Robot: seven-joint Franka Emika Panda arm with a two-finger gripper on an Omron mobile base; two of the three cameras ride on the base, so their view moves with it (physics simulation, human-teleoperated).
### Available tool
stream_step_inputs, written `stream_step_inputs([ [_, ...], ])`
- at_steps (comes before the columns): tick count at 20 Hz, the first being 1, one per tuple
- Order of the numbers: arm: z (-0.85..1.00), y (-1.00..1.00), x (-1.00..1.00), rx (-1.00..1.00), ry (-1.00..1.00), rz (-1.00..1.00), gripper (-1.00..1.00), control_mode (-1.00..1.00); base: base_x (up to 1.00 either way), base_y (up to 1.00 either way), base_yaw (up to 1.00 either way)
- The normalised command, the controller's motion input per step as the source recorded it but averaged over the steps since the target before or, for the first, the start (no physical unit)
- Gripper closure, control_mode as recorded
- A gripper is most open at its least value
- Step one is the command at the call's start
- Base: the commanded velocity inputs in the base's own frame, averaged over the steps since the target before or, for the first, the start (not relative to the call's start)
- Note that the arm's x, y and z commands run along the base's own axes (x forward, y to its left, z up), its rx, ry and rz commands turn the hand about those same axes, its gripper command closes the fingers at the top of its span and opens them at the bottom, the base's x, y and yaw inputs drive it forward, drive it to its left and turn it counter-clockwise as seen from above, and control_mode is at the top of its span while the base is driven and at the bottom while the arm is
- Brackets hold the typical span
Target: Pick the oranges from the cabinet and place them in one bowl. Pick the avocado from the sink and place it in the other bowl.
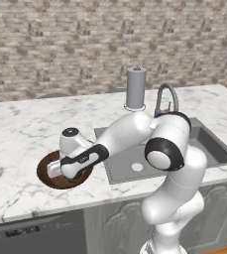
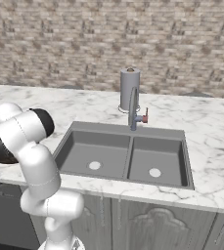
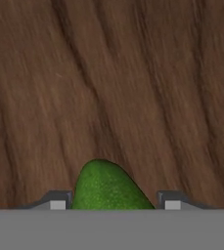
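Hand view puts your gripper [image 3: 111, 204] right over dark wood grain, its two fingertips [image 3: 57, 204] closed on either side of the avocado [image 3: 106, 188], which sits green and rounded between them. That wood is the inside of the other bowl [image 1: 49, 174], which in the left base view rests on the marble counter [image 1: 21, 134] near its front edge, left of the sink [image 1: 211, 149]. There your hand reaches down into the bowl from above.

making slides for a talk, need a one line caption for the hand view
Gripper shut on the green avocado, held close above the dark brown wooden bowl.
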Motion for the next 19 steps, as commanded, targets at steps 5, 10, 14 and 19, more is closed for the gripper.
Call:
stream_step_inputs([
  [5,-0.06,0.02,0.05,0.0,0.0,-0.01,1.0,-1.0,0.0,0.0,0.0],
  [10,-0.07,0.01,0.06,0.0,0.0,-0.01,1.0,-1.0,0.0,0.0,0.0],
  [14,-0.06,0.01,0.05,0.0,0.0,-0.01,1.0,-1.0,0.0,0.0,0.0],
  [19,-0.05,0.01,0.05,0.0,0.0,-0.01,-1.0,-1.0,0.0,0.0,0.0],
])
